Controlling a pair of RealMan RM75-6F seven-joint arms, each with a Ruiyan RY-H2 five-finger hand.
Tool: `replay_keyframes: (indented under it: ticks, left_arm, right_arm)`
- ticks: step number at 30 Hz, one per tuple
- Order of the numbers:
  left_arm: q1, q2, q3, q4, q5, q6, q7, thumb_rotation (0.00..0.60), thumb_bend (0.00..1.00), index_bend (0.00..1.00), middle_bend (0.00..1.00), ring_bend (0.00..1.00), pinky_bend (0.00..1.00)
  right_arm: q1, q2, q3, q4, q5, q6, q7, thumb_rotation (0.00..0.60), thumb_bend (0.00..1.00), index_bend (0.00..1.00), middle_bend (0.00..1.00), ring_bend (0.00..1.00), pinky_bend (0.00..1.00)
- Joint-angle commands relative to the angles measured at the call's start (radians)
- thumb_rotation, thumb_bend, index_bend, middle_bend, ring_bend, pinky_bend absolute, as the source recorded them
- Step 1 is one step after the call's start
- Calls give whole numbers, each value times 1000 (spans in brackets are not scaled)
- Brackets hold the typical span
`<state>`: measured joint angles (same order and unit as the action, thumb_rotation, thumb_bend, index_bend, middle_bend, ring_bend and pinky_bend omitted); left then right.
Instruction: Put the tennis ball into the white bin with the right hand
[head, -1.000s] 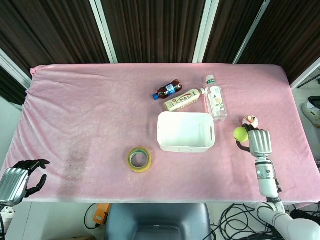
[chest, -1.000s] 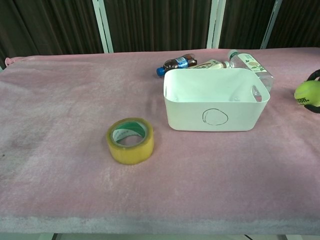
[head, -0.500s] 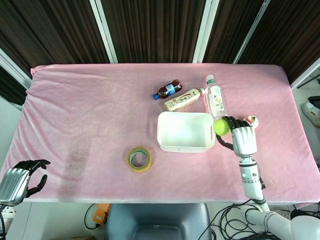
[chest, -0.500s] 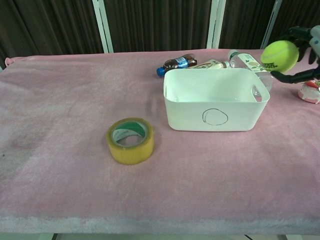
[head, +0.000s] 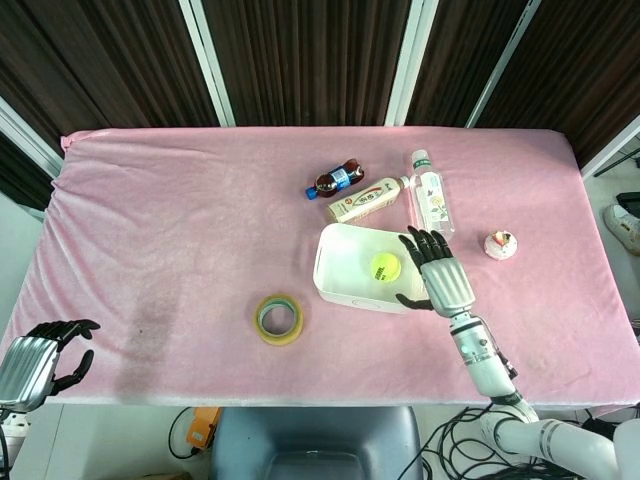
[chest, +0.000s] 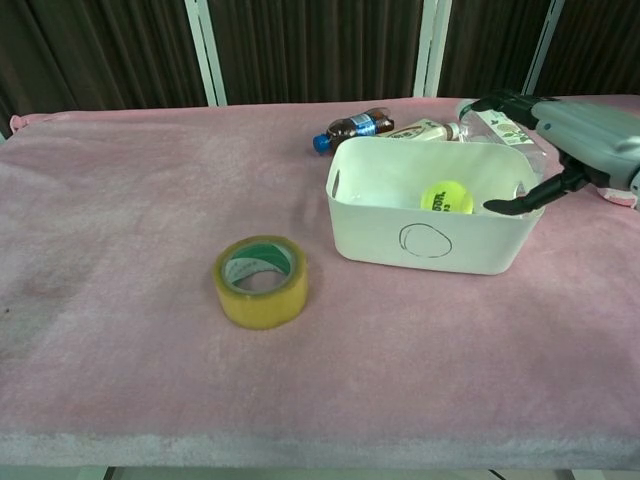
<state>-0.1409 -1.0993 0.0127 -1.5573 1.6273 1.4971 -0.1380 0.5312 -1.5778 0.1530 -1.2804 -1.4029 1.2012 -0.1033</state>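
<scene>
A: What carries everything? 
B: A worktop (head: 180, 220) under a pink cloth; on it the white bin (head: 340, 285) sits right of centre, its right end swung a little toward the front in the chest view.

A: And the robot hands?
B: The right robot hand (head: 438, 277) hangs over the bin's right end, fingers spread, holding nothing; the left robot hand (head: 40, 352) sits at the near left corner, fingers curled in on nothing.

A: Smaller things?
B: Three bottles (head: 432, 198) lie beyond the bin; a tape roll (head: 279, 318) lies to its left; the tennis ball (head: 385, 267) is inside the bin.
</scene>
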Motion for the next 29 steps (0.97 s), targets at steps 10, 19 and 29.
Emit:
replay_keyframes:
  ticks: [10, 19, 29]
  left_arm:
    - [-6, -3, 3, -9, -3, -19, 24, 600, 441, 378, 477, 407, 433]
    - [-3, -12, 2, -6, 12, -2, 45, 600, 440, 378, 476, 406, 436]
    - [-3, -17, 4, -6, 17, -1, 56, 600, 441, 378, 472, 406, 444]
  right_arm:
    - [-372, 290, -259, -242, -191, 415, -9, 600, 301, 139, 23, 0, 115]
    - [-482, 257, -259, -95, -178, 488, 50, 600, 176, 67, 18, 0, 116]
    - [-487, 254, -237, -99, -193, 453, 49, 600, 176, 51, 16, 0, 120]
